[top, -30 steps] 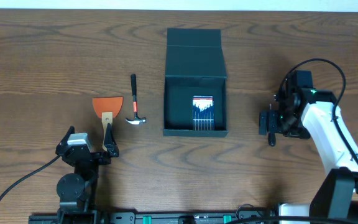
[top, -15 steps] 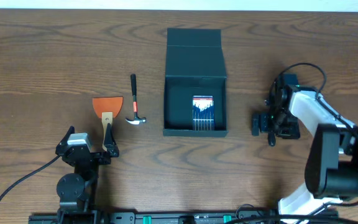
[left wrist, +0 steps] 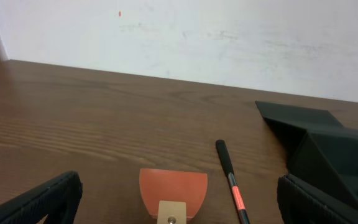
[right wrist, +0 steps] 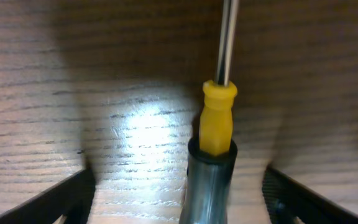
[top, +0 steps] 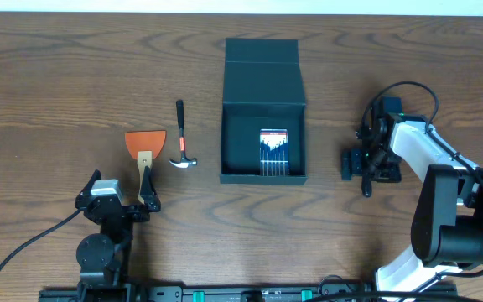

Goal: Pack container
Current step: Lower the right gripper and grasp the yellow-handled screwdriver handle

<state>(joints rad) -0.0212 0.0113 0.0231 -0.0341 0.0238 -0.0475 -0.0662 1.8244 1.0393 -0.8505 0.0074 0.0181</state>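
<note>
The dark teal container (top: 263, 84) stands open in mid-table, its flap lid folded back, with a small blue card pack (top: 274, 151) inside. It shows at the right of the left wrist view (left wrist: 328, 149). My right gripper (top: 367, 164) points down at the table right of the box. It is open, its fingers (right wrist: 182, 202) apart on either side of a screwdriver (right wrist: 215, 137) with a yellow and grey handle. My left gripper (top: 121, 200) is open and empty. An orange scraper (top: 145, 144) and a small hammer (top: 180, 134) lie ahead of it.
The scraper blade (left wrist: 173, 190) and the hammer handle (left wrist: 229, 177) lie between the left gripper's fingers and the box. A white wall runs behind the table's far edge (left wrist: 135, 74). The right arm's cable (top: 409, 88) loops above it.
The right arm has swung in to the left and turned its wrist over the screwdriver, then held nearly still. The left arm and the tools have not moved.
</note>
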